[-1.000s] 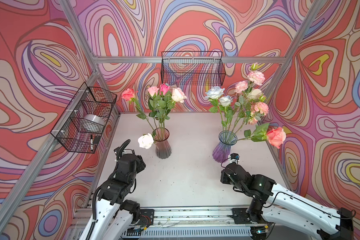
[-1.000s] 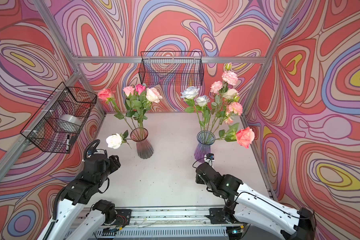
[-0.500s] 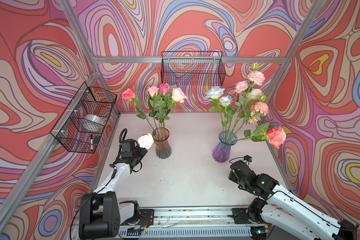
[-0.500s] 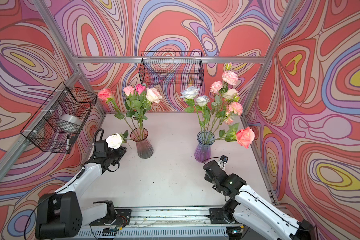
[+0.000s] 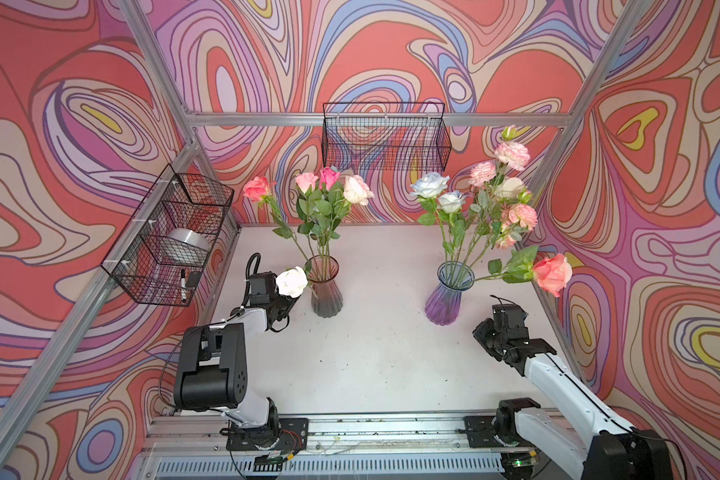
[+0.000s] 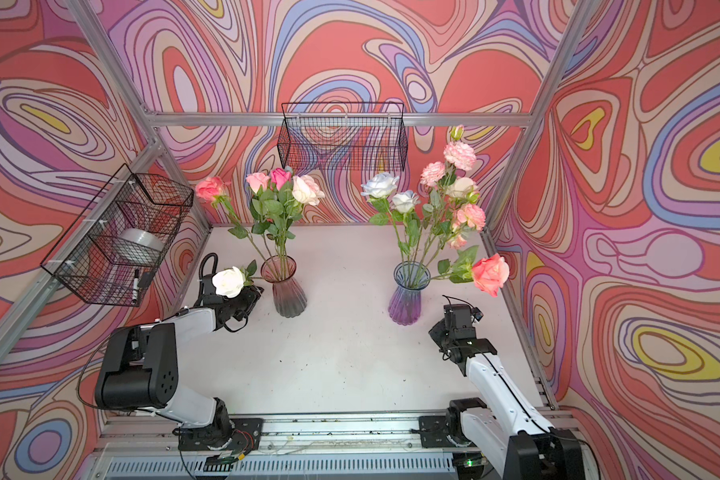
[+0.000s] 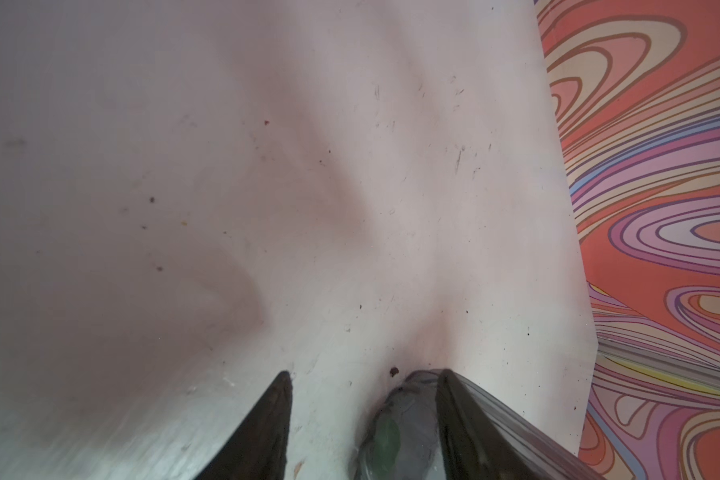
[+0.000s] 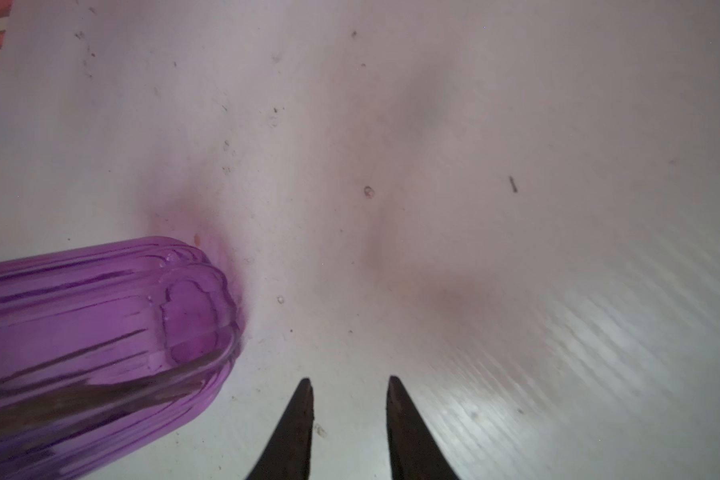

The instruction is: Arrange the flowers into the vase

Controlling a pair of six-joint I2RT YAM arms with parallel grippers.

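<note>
The left gripper [image 7: 363, 371] is sitting low over the white table [image 5: 371, 353] with its fingers [image 7: 267, 424] standing roughly half open, and nothing is being clamped between them. In the left wrist view the foot of the smoky pink vase [image 7: 395, 415] is showing right against one finger, though whether glass and finger are touching cannot be told. In both top views this gripper is lying just beside that vase, under a white rose [image 5: 292, 281] that is drooping out over the rim toward the left wall. The right gripper [image 8: 349, 378] is pointing down at bare table, its fingers [image 8: 298, 424] standing a narrow gap apart and holding nothing, with the ribbed purple vase [image 8: 100, 324] standing near it but apart. The flowers [image 5: 327, 195] are already standing in the two vases: pink and cream roses are filling the smoky pink one, and pale blue roses and pink carnations are filling the purple one, from which a coral rose [image 5: 553, 272] is leaning far out toward the right wall. A side basket [image 5: 142, 270] of black wire on the left wall is holding a silvery roll [image 5: 184, 245] and a marker [image 5: 182, 284] whose print is too small to read, and a back basket [image 5: 385, 141] is hanging on the rear wall.
</note>
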